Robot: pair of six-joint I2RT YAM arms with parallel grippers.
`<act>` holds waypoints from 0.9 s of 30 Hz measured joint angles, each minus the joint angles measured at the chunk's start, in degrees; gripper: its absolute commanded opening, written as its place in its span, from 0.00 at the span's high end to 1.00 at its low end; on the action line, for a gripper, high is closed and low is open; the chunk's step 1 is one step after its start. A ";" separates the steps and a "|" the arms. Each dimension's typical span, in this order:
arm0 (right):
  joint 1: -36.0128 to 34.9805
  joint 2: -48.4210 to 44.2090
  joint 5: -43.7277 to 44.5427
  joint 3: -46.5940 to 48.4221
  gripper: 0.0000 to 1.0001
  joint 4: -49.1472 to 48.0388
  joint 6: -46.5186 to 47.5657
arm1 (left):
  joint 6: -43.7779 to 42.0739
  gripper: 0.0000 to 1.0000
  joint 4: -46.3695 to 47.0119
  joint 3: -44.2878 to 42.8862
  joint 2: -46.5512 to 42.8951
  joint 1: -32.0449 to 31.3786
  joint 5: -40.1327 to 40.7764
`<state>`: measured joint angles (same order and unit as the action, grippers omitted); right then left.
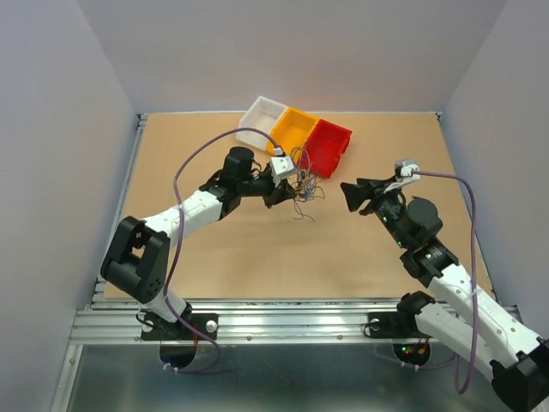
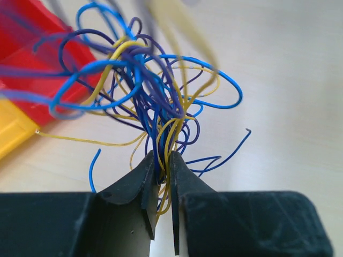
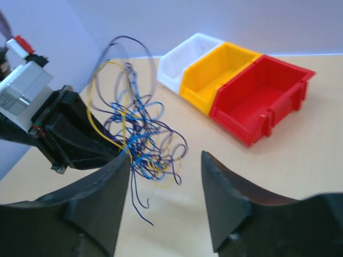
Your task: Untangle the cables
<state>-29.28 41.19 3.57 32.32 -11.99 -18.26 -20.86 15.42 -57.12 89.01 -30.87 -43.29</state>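
The left gripper had its two fingers pressed nearly together, and it pinched the cables at the root of the bundle, where blue, purple and pale yellow strands passed between the tips. From this point the wires spread out in loose loops and curls, and some single ends stood free to the sides. In the top view the tangle was at the tip of the left arm, over the middle of the table and just in front of the yellow bin and the red bin; a white bin stood beside the yellow one. Whether the lowest strands touched the table surface, I could not tell. The right gripper was near the tangle on its right side, its fingers spread wide and holding nothing.
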 measured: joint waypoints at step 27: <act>0.00 24.68 -24.74 -0.20 0.99 -12.04 10.91 | -3.58 0.91 -10.71 0.55 -5.11 -2.99 -9.03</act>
<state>-29.28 65.87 -21.17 32.12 -24.03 -7.35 -24.45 4.71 -56.58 83.90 -33.87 -52.31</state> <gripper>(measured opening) 0.219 0.207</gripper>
